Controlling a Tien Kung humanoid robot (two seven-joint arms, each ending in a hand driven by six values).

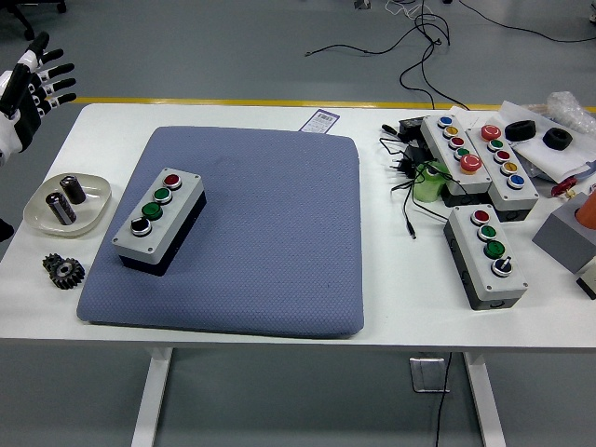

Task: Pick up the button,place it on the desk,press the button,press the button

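White bench on a grey floor, yellow floor line behind it, loose black cables past the far edge. Large blue-grey padded mat covers the middle of the bench.

Task item: grey three-button control box with black base sits on the mat's left side, angled, buttons facing up: red, green, green, then a black knob nearest the camera. It reads as already placed, so pick-and-place looks done as far as I can judge.

Left hand, black with white finger segments, is up at the top-left corner of frame, beyond the bench's left end and well apart from the box. Fingers spread, holding nothing. Right hand not in frame.

No way to tell from this shot whether either press has happened; buttons show no visible state. With the hand this far off, I'd assume at least one press is outstanding.

Other stuff:
- translucent shallow dish with two dark cylinders, left of the mat
- small dark metal gear near the front-left edge
- spare grey button box right of the mat, same layout
- two longer multi-button boxes behind it, plus cable clutter

Risk: similar boxes on the right, so target the one on the mat.
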